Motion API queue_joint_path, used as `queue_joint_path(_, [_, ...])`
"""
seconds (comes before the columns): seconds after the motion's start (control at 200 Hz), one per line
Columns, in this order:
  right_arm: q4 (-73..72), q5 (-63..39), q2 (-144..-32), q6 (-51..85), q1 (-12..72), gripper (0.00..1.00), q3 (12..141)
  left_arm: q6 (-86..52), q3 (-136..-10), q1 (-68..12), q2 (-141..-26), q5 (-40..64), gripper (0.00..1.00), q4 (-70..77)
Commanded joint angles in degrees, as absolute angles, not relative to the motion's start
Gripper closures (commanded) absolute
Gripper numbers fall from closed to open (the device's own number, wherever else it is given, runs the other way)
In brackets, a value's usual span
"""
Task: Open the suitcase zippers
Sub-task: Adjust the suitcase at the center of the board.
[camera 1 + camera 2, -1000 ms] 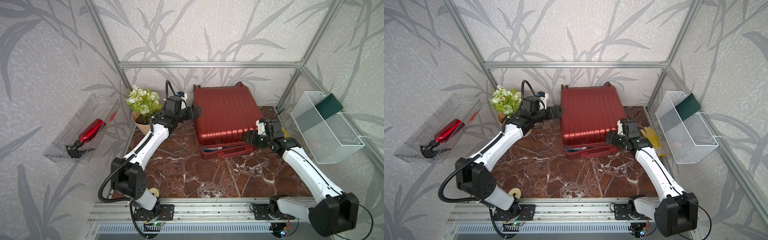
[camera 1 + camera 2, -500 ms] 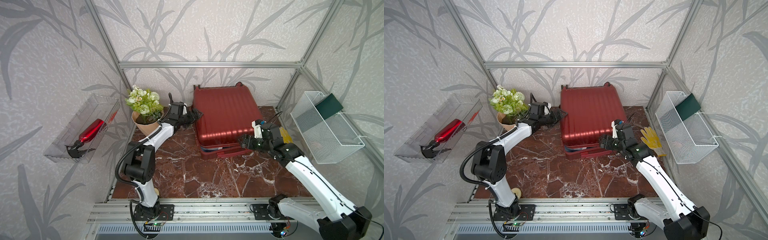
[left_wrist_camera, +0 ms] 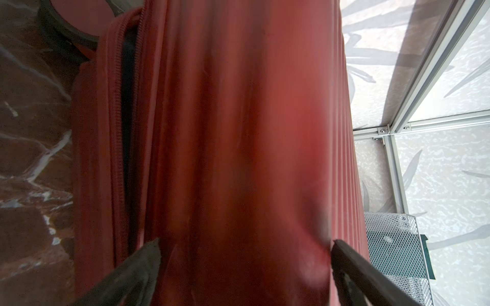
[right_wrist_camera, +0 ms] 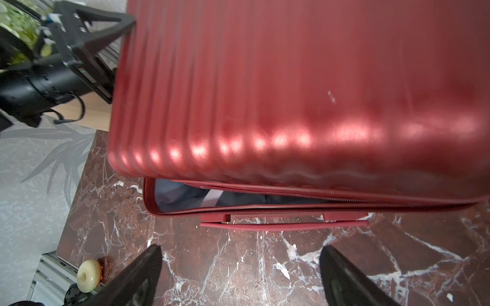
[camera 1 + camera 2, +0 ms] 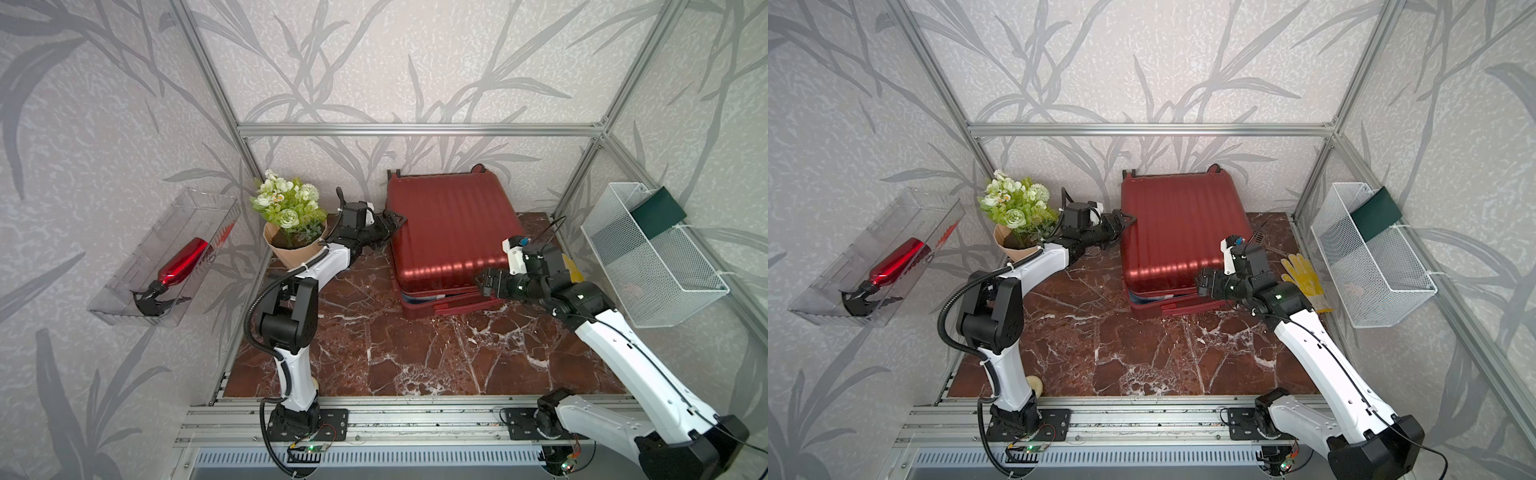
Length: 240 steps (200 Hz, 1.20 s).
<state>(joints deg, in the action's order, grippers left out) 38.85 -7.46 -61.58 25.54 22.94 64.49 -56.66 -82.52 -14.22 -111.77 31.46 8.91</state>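
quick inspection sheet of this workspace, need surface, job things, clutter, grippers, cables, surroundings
surface: red-brown marble top, no spill seen
job's things: suitcase lying flat at the back; zippers parted along the front seam, light blue lining showing
clutter: flower pot, yellow glove, cream ring
grippers: left gripper open against the case's side by the flowers; right gripper open over the marble before the front seam; neither holds anything
cables: black hose looped on the left arm; thin cable along the right arm
surroundings: clear tray with red spray bottle; mesh basket; aluminium frame
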Motion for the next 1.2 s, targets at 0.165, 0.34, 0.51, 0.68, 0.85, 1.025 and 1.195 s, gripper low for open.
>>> queue_joint_path(0.165, [40.60,-3.07,-60.82,24.09,23.33,0.00,63.65,-70.92,-81.79,-14.75,-116.99,39.30,0.01,29.10])
queue_joint_path(0.34, [39.68,15.48,-59.77,24.39,16.09,0.01,65.68,-73.50,-81.19,-14.68,-116.45,39.81,0.01,32.29])
queue_joint_path(0.51, [37.20,10.78,-72.59,22.99,8.26,0.01,73.09,-72.88,-79.31,-14.77,-116.45,39.09,0.01,31.89])
queue_joint_path(0.68, [35.95,-7.08,-87.01,20.79,1.61,0.01,83.75,-72.52,-75.34,-16.94,-112.45,39.26,0.01,31.08])
queue_joint_path(0.85, [44.01,-24.66,-107.67,15.39,0.45,0.01,106.25,-71.91,-69.95,-21.30,-106.03,38.09,0.01,30.93])
queue_joint_path(1.025, [49.64,-41.36,-120.77,12.18,0.65,0.01,122.10,-71.05,-65.58,-27.80,-100.51,37.27,0.01,32.61])
queue_joint_path(1.195, [46.48,-51.96,-122.71,12.19,2.30,0.03,122.26,-69.78,-64.85,-35.93,-98.05,37.25,0.01,35.52])
